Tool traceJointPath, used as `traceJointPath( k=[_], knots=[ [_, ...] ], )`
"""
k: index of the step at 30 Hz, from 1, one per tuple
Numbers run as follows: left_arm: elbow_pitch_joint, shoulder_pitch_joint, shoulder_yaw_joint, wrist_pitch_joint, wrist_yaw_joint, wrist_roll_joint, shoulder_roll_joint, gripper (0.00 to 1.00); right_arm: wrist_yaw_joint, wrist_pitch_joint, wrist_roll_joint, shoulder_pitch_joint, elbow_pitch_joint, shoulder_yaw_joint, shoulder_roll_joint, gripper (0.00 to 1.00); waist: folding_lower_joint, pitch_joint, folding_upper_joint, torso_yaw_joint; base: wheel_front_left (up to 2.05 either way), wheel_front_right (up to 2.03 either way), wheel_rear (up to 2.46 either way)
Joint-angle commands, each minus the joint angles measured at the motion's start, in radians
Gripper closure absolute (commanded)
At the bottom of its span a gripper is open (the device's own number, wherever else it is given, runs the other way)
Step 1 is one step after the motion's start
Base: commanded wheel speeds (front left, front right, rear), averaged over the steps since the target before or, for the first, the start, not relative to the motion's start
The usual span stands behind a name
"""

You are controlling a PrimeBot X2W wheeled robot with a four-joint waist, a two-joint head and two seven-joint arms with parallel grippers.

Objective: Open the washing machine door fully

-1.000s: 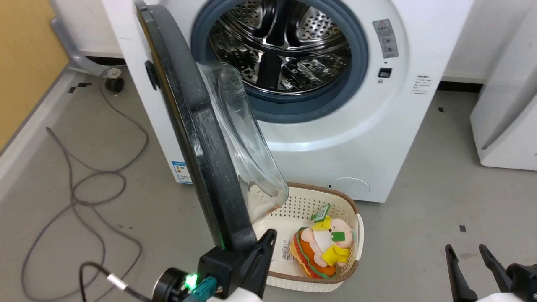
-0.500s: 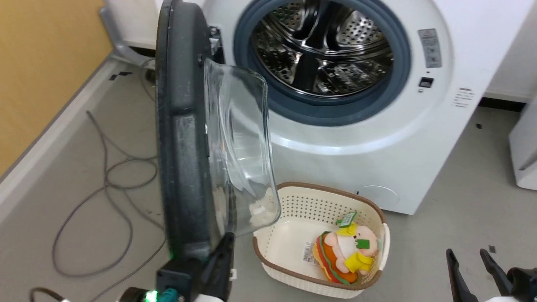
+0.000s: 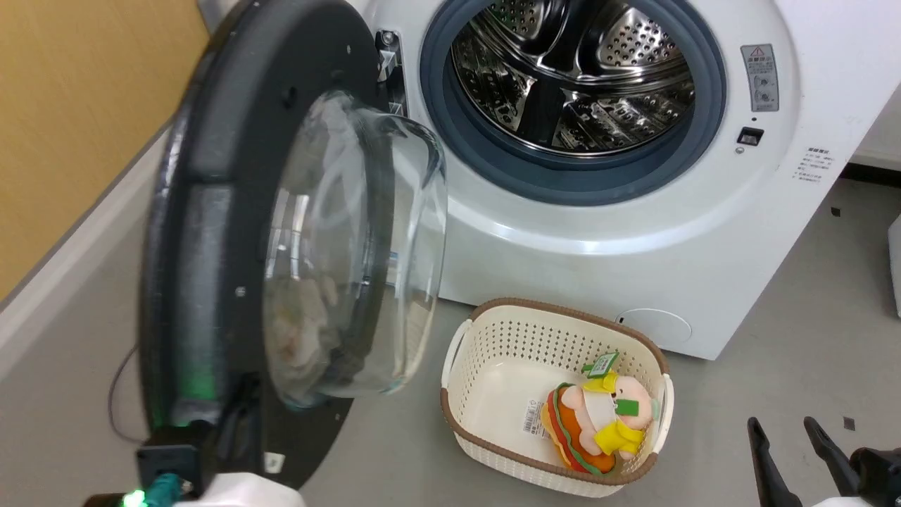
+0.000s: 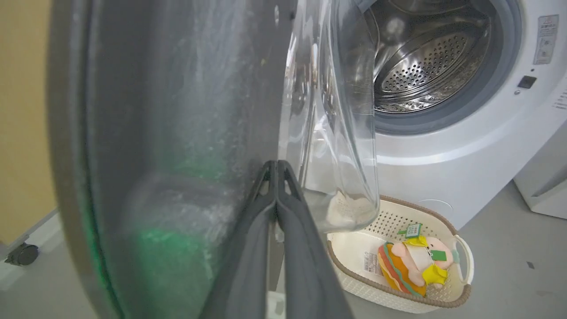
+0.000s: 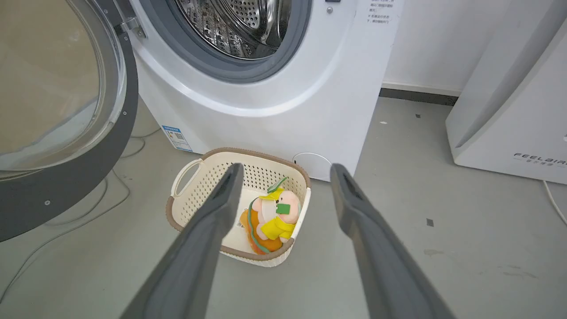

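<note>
Door (image 3: 211, 176) hangs wide off the left hinge (image 3: 389, 56) of the washer (image 3: 633, 232), beside the basket (image 3: 563, 313). It looks heavy and stiff, and the glass bowl (image 3: 366, 211) is slick and breakable, so push the black rim (image 3: 172, 296). Left gripper (image 4: 277, 166) is pinched closed on nothing, tips at the door's inner face. The right gripper (image 5: 285, 170) is spread and idle.

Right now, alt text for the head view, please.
The washing machine door, a black disc with a glass bowl, stands swung open left of the steel drum, the left gripper at its lower edge. A cream basket holding a plush toy sits on the floor.
</note>
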Motion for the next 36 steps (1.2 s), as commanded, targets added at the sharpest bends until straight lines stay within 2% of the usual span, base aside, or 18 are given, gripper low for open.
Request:
traceJointPath(
  k=[1,2,7,13,27,31,36],
  knots=[
    [0.006,0.015,0.025,-0.009,0.013,-0.005,0.015,1.0,-0.001,0.001,0.0,0.003,-0.004,-0.002,0.002,0.0,0.0001,0.004,0.0,-0.001,0.0,0.0,0.0],
    [0.021,0.019,0.074,-0.022,0.024,-0.019,0.032,1.0,-0.001,0.003,0.0,0.001,-0.005,-0.004,0.002,0.0,0.0001,0.01,0.0,-0.002,0.0,0.0,0.0],
    [0.063,0.019,0.155,-0.047,0.036,-0.054,0.051,1.0,-0.001,0.007,-0.001,-0.004,-0.005,-0.007,0.002,0.0,0.0001,0.02,0.0,-0.004,0.0,0.0,0.0],
    [0.165,-0.013,0.257,-0.111,0.018,-0.105,0.085,1.0,-0.001,0.015,-0.002,-0.011,-0.005,-0.011,0.002,0.0,0.0001,0.026,0.0,-0.003,0.0,0.0,0.0],
    [0.405,-0.147,0.336,-0.23,-0.064,-0.181,0.118,1.0,-0.001,0.022,-0.007,-0.03,-0.008,-0.007,0.002,0.0,0.0001,0.046,0.0,-0.02,0.0,0.0,0.0],
    [0.432,-0.144,0.329,-0.25,-0.07,-0.185,0.106,1.0,-0.001,0.019,-0.005,-0.028,-0.003,-0.005,0.002,0.0,0.0001,0.043,0.0,-0.029,0.0,0.0,0.0],
    [0.404,-0.086,0.312,-0.271,-0.049,-0.178,0.072,1.0,-0.001,0.012,-0.002,-0.022,0.009,0.0,0.002,0.0,0.0001,0.023,0.0,-0.04,0.0,0.0,0.0]
  ],
)
